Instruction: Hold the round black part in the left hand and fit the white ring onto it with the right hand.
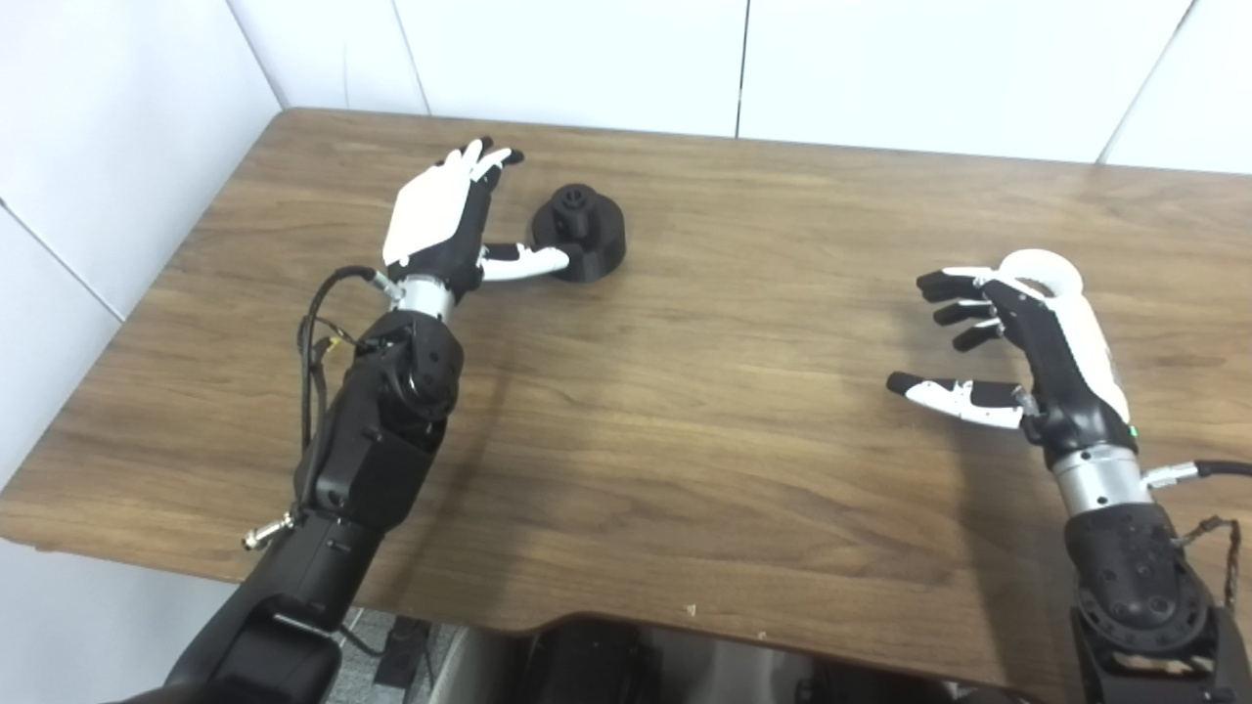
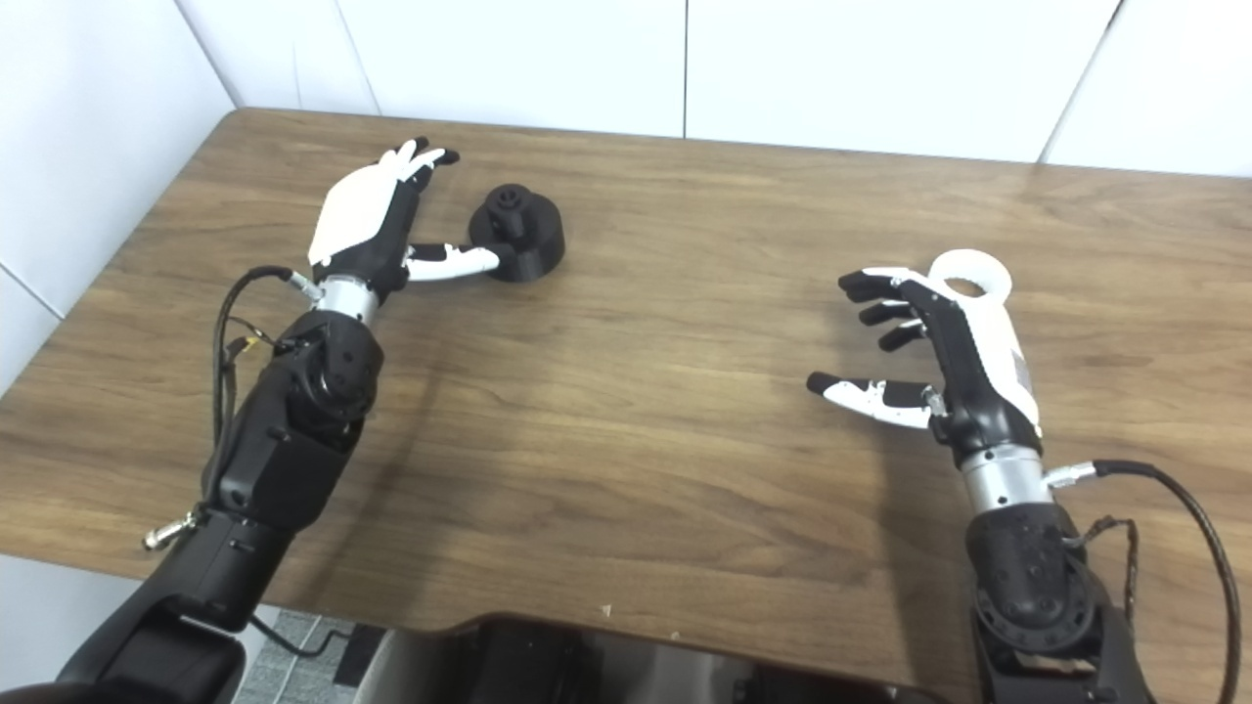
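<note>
The round black part (image 1: 583,233) stands on the wooden table (image 1: 685,411) at the far left, a small knob on its top. My left hand (image 1: 445,217) lies open just left of it, fingers stretched out away from me, thumb reaching to the part's near side. The white ring (image 2: 970,274) lies flat on the table at the right, partly hidden behind my right hand (image 2: 939,352). That hand is partly closed, with fingers curled and pointing left, and holds nothing.
White wall panels (image 1: 743,59) rise behind the table's far edge and along its left side. The table's near edge has a curved cut-out at the middle (image 1: 587,626). Cables (image 2: 1188,508) hang by both forearms.
</note>
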